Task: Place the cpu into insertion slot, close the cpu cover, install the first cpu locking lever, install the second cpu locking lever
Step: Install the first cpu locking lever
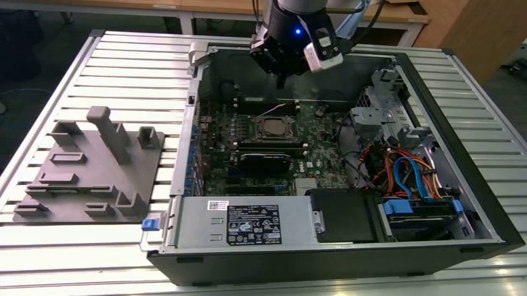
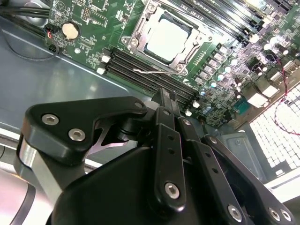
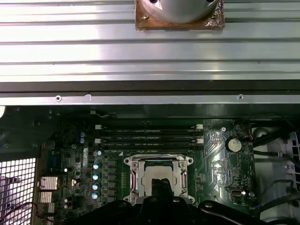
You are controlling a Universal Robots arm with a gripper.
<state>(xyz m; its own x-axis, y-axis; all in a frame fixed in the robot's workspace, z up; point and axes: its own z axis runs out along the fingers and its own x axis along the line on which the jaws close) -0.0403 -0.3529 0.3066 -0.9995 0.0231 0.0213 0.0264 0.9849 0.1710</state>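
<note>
Gripper (image 2: pixel 162 93) closed, empty, above cpu (image 2: pixel 166 40); thin loose lever (image 2: pixel 150 72) may slip off its tips, letting cover (image 2: pixel 138 29) lift.

High exterior overview; both wrist views close on the insertion slot (image 2: pixel 135 41) (image 3: pixel 133 180)

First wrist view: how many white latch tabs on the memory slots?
4 white latch tabs: two at each end of the long black slots. More may be hidden.

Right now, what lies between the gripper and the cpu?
In the second wrist view, long black memory slots and a thin silver lever lie between the gripper and the cpu.
</note>
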